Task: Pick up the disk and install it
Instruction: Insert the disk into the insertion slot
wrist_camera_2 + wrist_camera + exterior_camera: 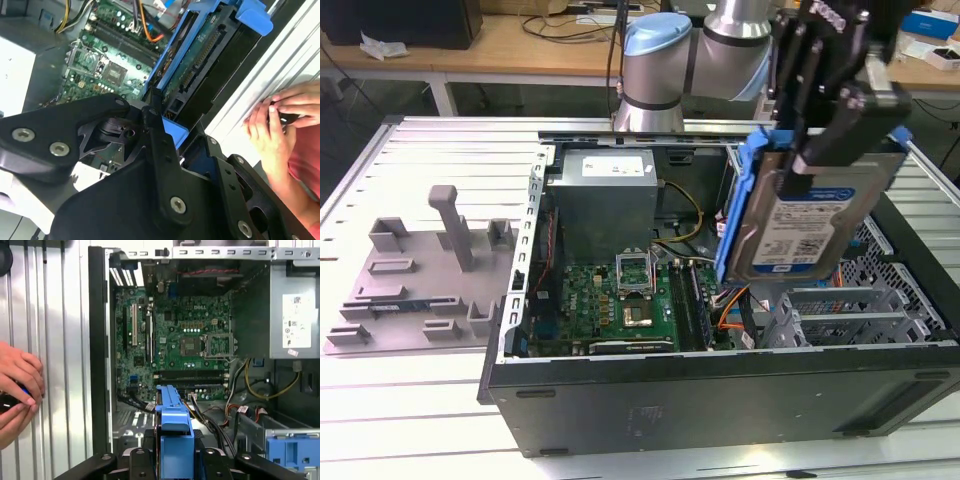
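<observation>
A ribbed metal tabletop (pixel 420 140) is carrying an open case (pixel 720 400). The end effector (pixel 825 150) is clamping the disk (pixel 810 225), holding it tilted above the case's cage (pixel 850 315). Pickup looks done and the install is not. Seating it is probably calling for squaring the carrier with the cage. Cables (pixel 730 310) inside the case are crowding the cage, and a person's hands (pixel 17 385) are resting just outside the case.

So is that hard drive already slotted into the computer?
No, in the exterior view the end effector holds the hard drive tilted in the air above the open computer case.
</observation>
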